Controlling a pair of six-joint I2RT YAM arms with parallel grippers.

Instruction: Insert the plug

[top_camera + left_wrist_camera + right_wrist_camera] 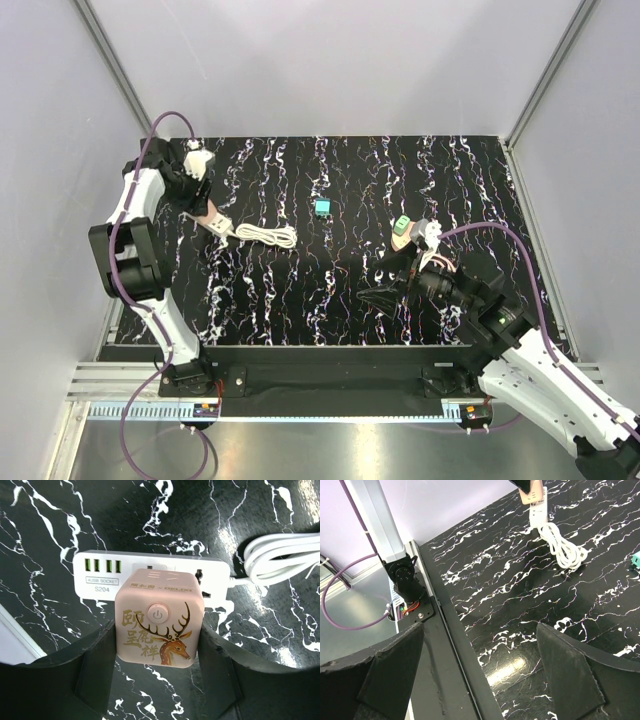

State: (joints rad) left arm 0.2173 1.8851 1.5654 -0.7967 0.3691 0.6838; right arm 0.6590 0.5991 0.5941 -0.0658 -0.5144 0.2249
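The left end effector (157,655) is clenched on the pink cube plug (159,622), which is held above the middle of the white power strip (100,575), upper left in the top view. The strip's long axis runs side to side across the wrist view, just ahead. Labels read "4USB SOCKET", "S204", perhaps "DELIXI". The right end effector (480,665) gapes empty, well apart

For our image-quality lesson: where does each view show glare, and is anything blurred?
Top external: light strip reflects off the metal rail; left wrist: soft glare on the table, pink cube sharp; right wrist: bright sheen there too.
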